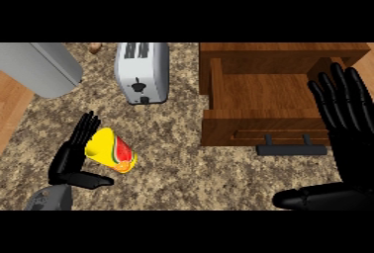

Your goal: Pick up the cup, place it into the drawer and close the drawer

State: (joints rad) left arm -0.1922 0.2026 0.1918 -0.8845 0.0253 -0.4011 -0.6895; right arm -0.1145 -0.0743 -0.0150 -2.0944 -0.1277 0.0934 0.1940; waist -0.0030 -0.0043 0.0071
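The cup (111, 150) is yellow with a red and green fruit picture and stands upright on the speckled counter at the lower left. My left hand (73, 157) stands just left of it, fingers straight and thumb out below the cup, touching or nearly touching its side. A wooden drawer (256, 129) is pulled open at the right, its inside bare, with a dark handle (292, 148) on its front. My right hand (349, 128) is raised at the right edge with its fingers straight up, over the drawer's right side, holding nothing.
A silver toaster (142, 71) stands at the back centre. A grey rounded appliance (40, 66) fills the back left corner. A wooden strip (11, 106) runs along the left edge. A small brown object (96, 47) lies to the left of the toaster.
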